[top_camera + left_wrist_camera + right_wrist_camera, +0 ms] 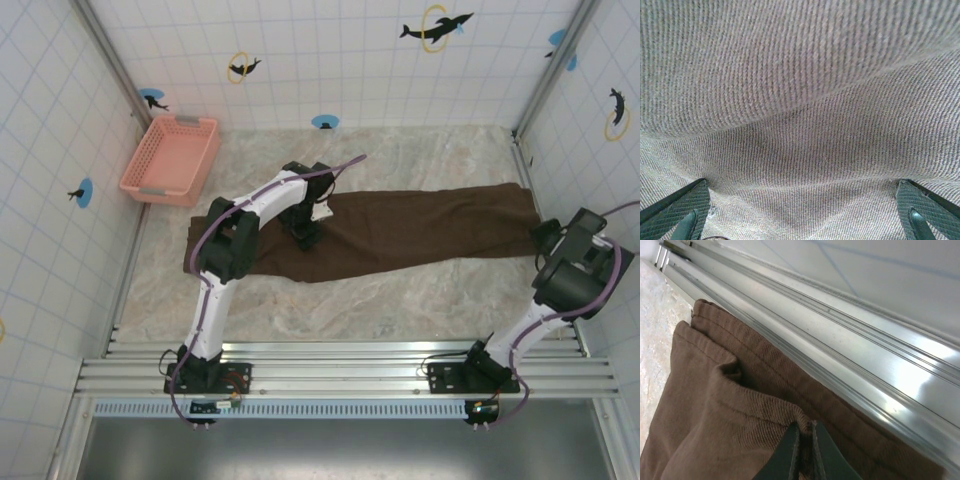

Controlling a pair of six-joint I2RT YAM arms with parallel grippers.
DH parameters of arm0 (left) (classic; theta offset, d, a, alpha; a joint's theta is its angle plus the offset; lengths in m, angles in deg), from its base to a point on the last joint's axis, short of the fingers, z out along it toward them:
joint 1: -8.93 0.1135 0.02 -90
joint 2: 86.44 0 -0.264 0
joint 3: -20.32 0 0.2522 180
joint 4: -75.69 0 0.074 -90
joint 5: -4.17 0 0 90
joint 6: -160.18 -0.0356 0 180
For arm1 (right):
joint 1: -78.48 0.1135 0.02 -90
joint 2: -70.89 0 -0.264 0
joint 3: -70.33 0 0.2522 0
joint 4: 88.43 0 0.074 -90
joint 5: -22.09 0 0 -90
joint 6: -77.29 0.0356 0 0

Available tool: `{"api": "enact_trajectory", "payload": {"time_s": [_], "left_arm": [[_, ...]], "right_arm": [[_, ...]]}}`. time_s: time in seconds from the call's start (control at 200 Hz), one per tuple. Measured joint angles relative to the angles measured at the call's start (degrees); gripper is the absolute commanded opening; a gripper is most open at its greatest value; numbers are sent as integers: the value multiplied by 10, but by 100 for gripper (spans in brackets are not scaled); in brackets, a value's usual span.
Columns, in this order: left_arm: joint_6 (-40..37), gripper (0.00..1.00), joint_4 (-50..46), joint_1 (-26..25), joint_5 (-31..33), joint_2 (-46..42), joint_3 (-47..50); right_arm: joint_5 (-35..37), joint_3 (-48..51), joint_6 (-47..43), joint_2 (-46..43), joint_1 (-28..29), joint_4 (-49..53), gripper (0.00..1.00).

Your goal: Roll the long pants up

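- Up top: saw the long pants [430, 225] flat across the table [350, 300].
- Left wrist: found left gripper [802, 222] spread wide on ribbed weave.
- Right wrist: caught right gripper [805, 427] pinching their edge by a rail [850, 355].

The long pants [420, 228] are dark brown cloth, matt and soft, with a fine ribbed weave and a stitched hem showing at the upper left of the right wrist view. The table [400, 300] is smooth, with a pale marbled finish. At the upper left of the top view, the basket [170, 160] is pink latticed plastic. The rail [855, 355] is bright grooved metal with glossy reflections. The pads [677, 212] of the left gripper [800, 225] are dark and diamond-textured, and the right gripper [806, 452] has smooth, matt black fingers.
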Motion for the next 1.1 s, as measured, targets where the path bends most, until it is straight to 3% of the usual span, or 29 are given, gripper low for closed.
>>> {"api": "enact_trajectory", "payload": {"time_s": [0.24, 0.51, 0.535, 0.601, 0.656, 0.821, 1.101], "left_arm": [[0, 98, 3, 0, -9, 0, 1], [0, 97, 15, 0, -11, -9, 16], [0, 97, 16, 0, -11, -10, 17], [0, 98, 18, 0, -11, -12, 20], [0, 97, 20, 0, -11, -13, 22], [0, 97, 21, 0, -13, -13, 23], [0, 98, 22, 0, -20, -13, 23]], "right_arm": [[34, 16, -23, -141, -7, 48, 10], [44, 15, -51, -155, -20, 134, 12], [45, 15, -52, -154, -20, 139, 17], [50, 15, -59, -151, -20, 153, 43], [57, 15, -58, -146, -21, 161, 53], [63, 22, -59, -139, -21, 182, 61], [51, 109, -38, -162, -21, 168, 64]]}}
